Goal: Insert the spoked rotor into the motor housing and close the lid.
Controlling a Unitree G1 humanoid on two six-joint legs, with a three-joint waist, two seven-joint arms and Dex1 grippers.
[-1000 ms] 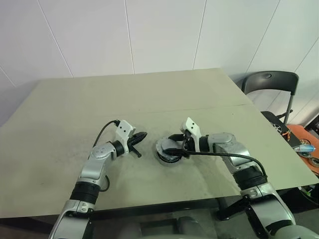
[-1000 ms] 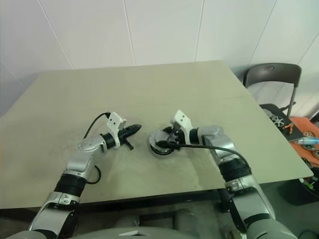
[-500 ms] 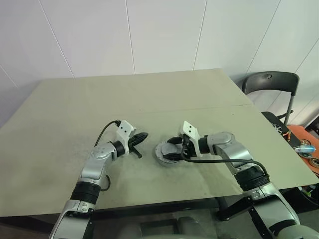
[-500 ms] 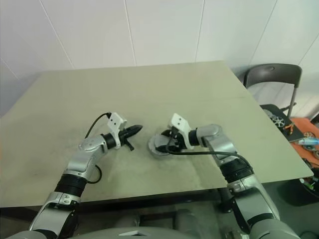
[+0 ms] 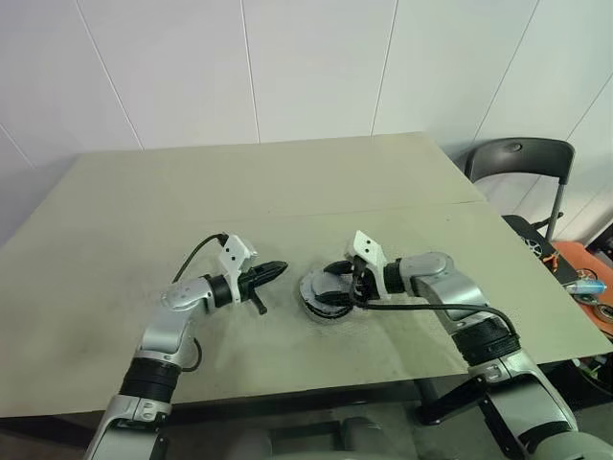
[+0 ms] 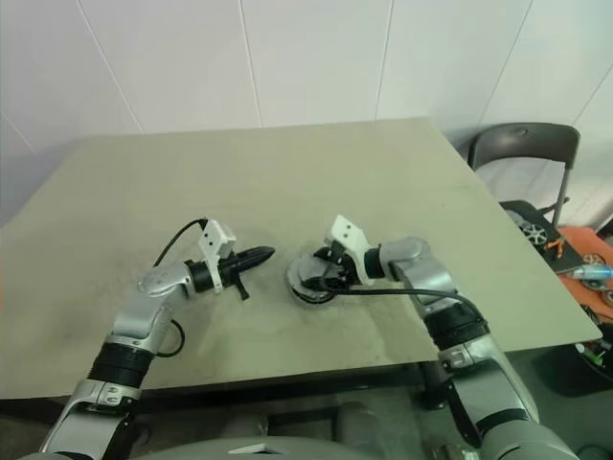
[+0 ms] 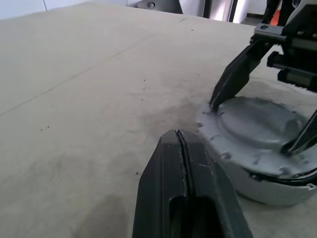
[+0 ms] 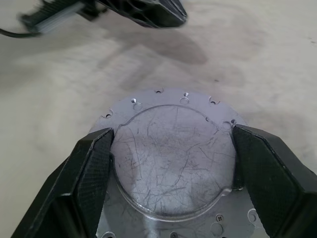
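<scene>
With the right hand (image 8: 171, 163) spread wide across the lid (image 8: 173, 163) on the housing (image 7: 277, 186) and the left hand (image 7: 181, 144) shut empty beside, uneven pressure could seat the lid crooked.

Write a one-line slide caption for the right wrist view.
Right tool spans the raised centre of the grey lid on the table, fingers wide; the shut left tool hangs beyond.

Table (image 5: 144, 192), folding chair (image 5: 517, 163) beside

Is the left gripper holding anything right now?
No. The left gripper has its two black fingers pressed together with nothing between them.
</scene>
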